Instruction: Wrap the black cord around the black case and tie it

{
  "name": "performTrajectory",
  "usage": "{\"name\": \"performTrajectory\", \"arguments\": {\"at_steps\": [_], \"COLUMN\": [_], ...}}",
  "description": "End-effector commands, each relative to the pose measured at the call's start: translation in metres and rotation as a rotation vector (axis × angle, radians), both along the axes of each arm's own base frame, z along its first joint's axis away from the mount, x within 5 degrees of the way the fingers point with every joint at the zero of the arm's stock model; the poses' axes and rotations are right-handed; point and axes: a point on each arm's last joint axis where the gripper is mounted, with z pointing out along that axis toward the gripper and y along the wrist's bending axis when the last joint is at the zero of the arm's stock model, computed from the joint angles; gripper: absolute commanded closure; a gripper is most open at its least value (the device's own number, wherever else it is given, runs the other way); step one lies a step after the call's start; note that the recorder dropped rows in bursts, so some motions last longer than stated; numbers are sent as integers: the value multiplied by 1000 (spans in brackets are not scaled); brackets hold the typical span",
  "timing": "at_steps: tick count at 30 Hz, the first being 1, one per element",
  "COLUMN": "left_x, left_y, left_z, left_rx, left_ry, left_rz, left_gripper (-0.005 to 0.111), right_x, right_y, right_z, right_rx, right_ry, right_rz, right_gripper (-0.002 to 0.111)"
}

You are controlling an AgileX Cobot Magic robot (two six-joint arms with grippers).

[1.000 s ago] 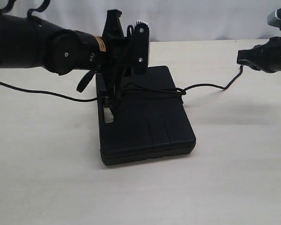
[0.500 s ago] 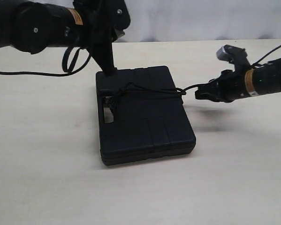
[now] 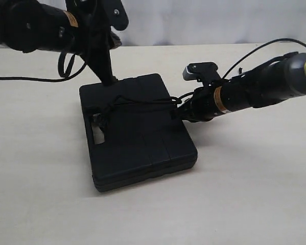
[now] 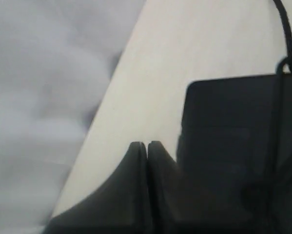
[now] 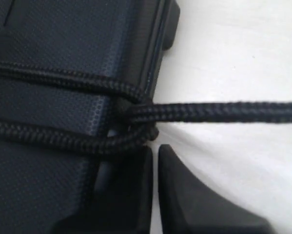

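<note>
The stiff case is lying toward the surface's far edge with the limp cord crossing it, seemingly best pinched where it is leaving the case, while the left end effector and the right end effector are sitting closed, gripping nothing.

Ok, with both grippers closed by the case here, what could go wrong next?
The right gripper is shut beside the black cord, not on it, so a pull would likely tighten nothing.
Its tip sits at the edge of the black case; pushing on could slide the case.
The left gripper, shut, is raised over the far side, too high to pin it.
</note>
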Motion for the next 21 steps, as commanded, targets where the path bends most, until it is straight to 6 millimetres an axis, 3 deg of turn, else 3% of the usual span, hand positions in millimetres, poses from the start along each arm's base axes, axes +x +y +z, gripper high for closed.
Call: {"name": "performTrajectory", "arguments": {"at_steps": [1,6,11,15,21], "left_x": [-13,-37,-90,-123,-139], "left_y": [6,-4,-41,-63,-66], "left_z": [-12,-19,-29,-51,-75], "left_rx": [79,-20,9,78,91], "left_ry": [189,478,718,671,610], "left_rz": [-7,4,-270,-380,-361], "left_gripper": [107,107,107,107,107], "right_x": [-6,-43,-68,-77,-78], "right_y": [-18,-37,-43,-44,-44], "right_z": [47,84,97,90,79], "right_rx": [56,25,19,16,4], "right_ry": [-83,-168,-196,-167,-136], "right_rz": [-37,-100,-107,-103,-98], "right_gripper": [104,104,104,104,104]}}
